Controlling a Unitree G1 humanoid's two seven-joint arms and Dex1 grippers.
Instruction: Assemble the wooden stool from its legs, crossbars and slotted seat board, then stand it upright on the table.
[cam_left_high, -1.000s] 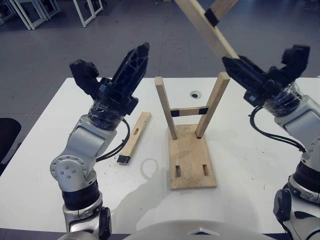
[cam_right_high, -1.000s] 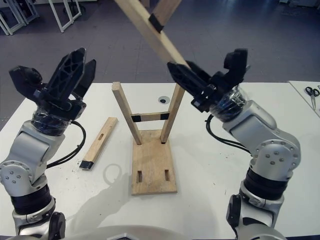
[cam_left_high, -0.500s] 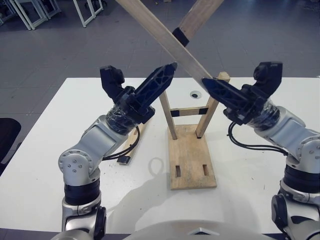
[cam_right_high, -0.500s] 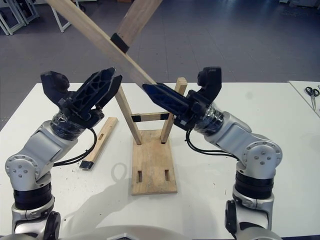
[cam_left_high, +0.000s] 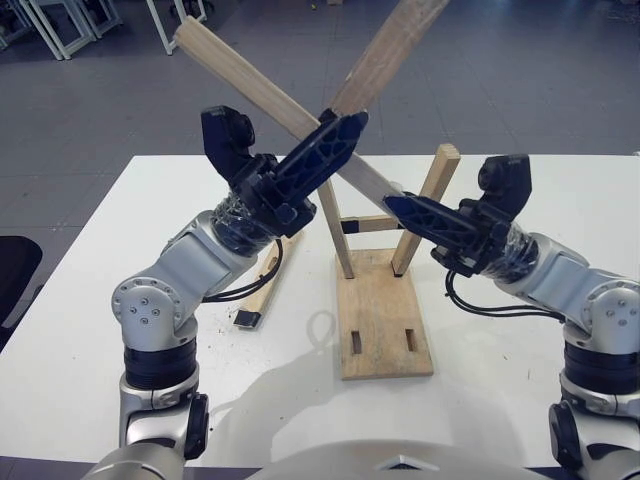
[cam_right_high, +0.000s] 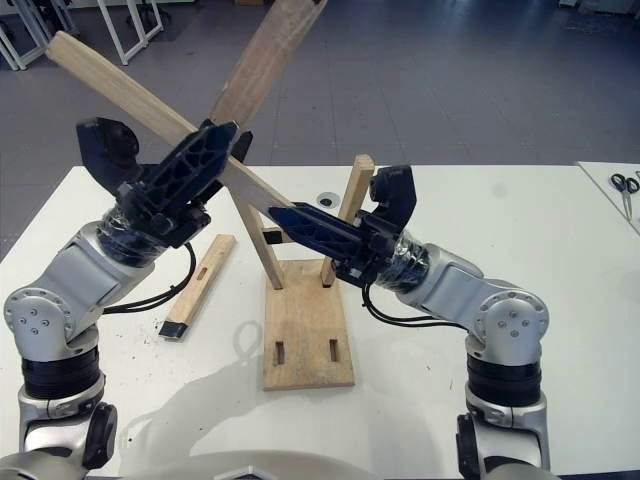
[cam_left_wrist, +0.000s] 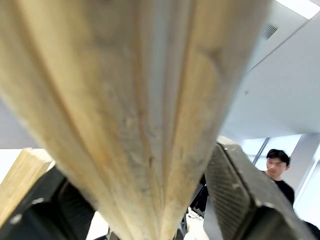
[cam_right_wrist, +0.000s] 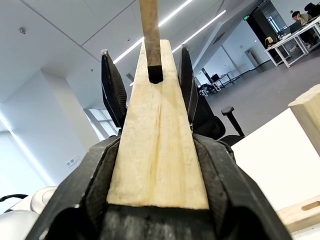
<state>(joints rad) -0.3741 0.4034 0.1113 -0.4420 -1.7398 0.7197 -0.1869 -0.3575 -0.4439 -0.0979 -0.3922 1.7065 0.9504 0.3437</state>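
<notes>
Near the table's (cam_left_high: 100, 290) left edge a loose slotted leg (cam_left_high: 265, 285) is seen lying flat. Above it, the left gripper (cam_left_high: 345, 130) is closed lengthwise on a darker bar (cam_left_high: 385, 50), the wood being pressed between its fingers (cam_left_wrist: 240, 200). That bar appears to be seated in a slot of the pale leg (cam_left_high: 250, 80), which is carried in the air and clamped at its lower end by the right gripper (cam_left_high: 398, 205). At the table's middle the seat board (cam_left_high: 385, 320) is laid flat, with two upright legs (cam_left_high: 330, 215) and a crossbar (cam_left_high: 378, 223) standing at its far end. The timber is judged light, stiff and smooth. Long pieces lever easily, so holds close to the joint are advised, lest it be pried apart.
</notes>
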